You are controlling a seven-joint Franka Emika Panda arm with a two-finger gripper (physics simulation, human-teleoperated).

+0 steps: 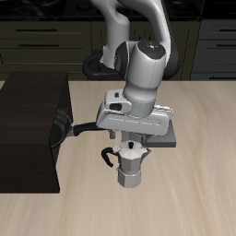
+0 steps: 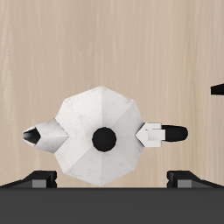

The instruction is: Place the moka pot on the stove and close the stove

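The moka pot [image 1: 131, 164] stands upright on the wooden table near the front edge; it is silver and faceted, with a black lid knob. In the wrist view I see the pot [image 2: 102, 136] from straight above, spout one way and black handle [image 2: 166, 133] the other. My gripper [image 1: 135, 135] hangs just above the pot, open and empty. In the wrist view my gripper [image 2: 114, 178] shows both fingertips [image 2: 39, 178] spread wider than the pot, and the pot is not between them. The stove [image 1: 169, 138] lies just behind the pot as a grey slab edge; my hand hides its coil and knob.
A large black box [image 1: 28, 134] stands on the table beside the pot. A black frying pan's long handle [image 1: 85, 127] sticks out from it towards my gripper. A dark edge [image 2: 217, 87] shows at the wrist view's border. Dark cabinets [image 1: 55, 37] line the back.
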